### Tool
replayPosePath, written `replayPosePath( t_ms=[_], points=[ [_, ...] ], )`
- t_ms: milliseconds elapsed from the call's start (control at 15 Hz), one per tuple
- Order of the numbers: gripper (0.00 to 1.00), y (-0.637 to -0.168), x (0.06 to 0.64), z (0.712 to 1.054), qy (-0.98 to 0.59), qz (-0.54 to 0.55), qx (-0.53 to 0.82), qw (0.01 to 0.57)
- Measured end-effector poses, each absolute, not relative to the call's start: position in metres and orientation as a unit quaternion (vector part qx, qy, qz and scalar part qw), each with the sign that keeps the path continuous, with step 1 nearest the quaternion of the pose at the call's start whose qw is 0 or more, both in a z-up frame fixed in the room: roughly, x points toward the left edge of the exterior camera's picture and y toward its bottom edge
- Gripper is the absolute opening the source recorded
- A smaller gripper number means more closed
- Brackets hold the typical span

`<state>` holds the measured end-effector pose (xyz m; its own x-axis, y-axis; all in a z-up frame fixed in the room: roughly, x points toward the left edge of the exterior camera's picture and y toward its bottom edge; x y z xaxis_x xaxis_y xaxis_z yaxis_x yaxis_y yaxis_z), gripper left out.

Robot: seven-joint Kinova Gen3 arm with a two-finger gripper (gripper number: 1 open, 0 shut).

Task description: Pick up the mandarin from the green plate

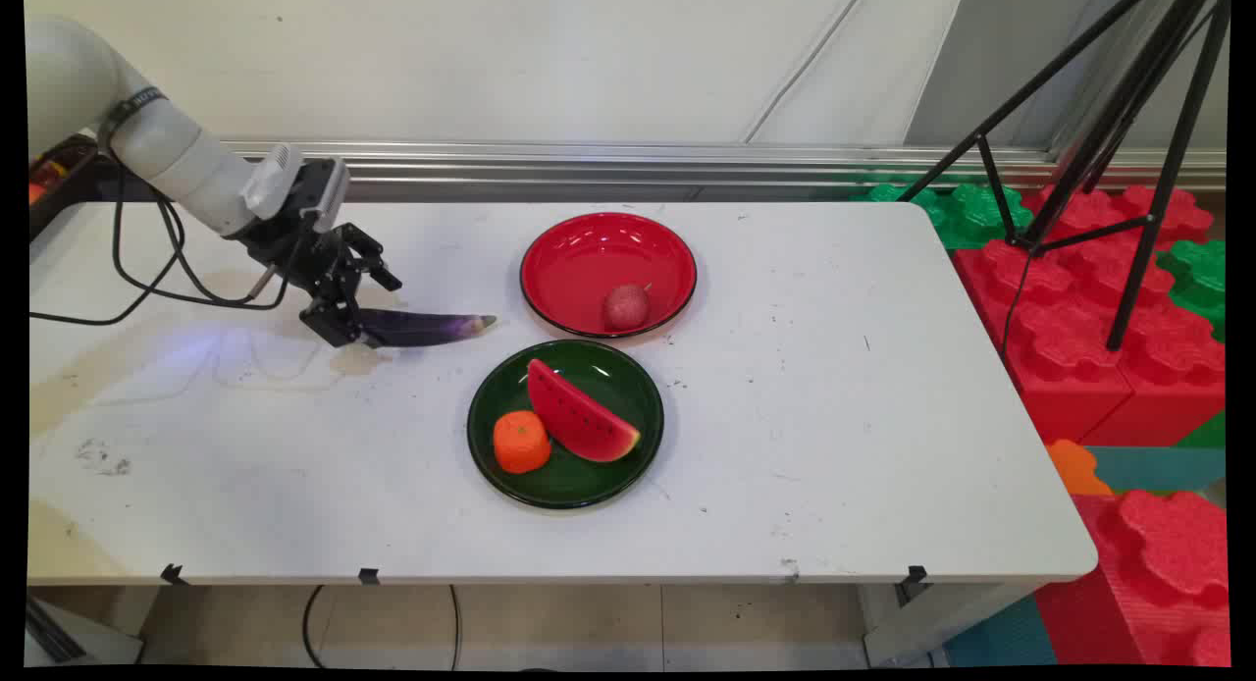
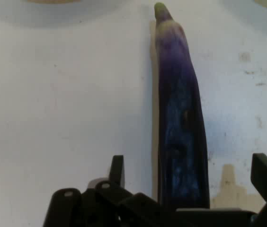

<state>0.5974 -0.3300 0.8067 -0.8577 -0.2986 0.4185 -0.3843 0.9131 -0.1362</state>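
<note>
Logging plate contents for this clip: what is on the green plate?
The green plate holds a watermelon slice and an orange piece, side by side. Whatever plate surface lies under them is covered; nothing else shows there.

**White table and what lies on it**

The white table [image 1: 834, 416] fills the middle of the frame, its top scuffed and stained toward the left. A long purple eggplant [image 1: 422, 328] lies on it left of centre, its pale tip pointing right. At upper centre sits a red plate [image 1: 579, 259]; just below it, near but apart, sits a green plate [image 1: 608, 470]. Black cables [image 1: 147, 288] trail over the upper left of the tabletop.
</note>
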Motion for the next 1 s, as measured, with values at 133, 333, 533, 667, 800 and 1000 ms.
replayPosePath(
  t_ms=[133, 333, 533, 667, 800, 1000],
  points=[
    [1.00, -0.327, 0.599, 0.814, -0.956, 0.109, 0.179, 0.205],
    [1.00, -0.320, 0.601, 0.830, -0.953, 0.111, 0.179, 0.217],
    [1.00, -0.314, 0.601, 0.845, -0.949, 0.112, 0.185, 0.229],
    [1.00, -0.310, 0.601, 0.856, -0.945, 0.113, 0.191, 0.239],
    [1.00, -0.305, 0.601, 0.868, -0.941, 0.114, 0.198, 0.248],
    [1.00, -0.297, 0.601, 0.886, -0.934, 0.114, 0.209, 0.265]
  ],
)
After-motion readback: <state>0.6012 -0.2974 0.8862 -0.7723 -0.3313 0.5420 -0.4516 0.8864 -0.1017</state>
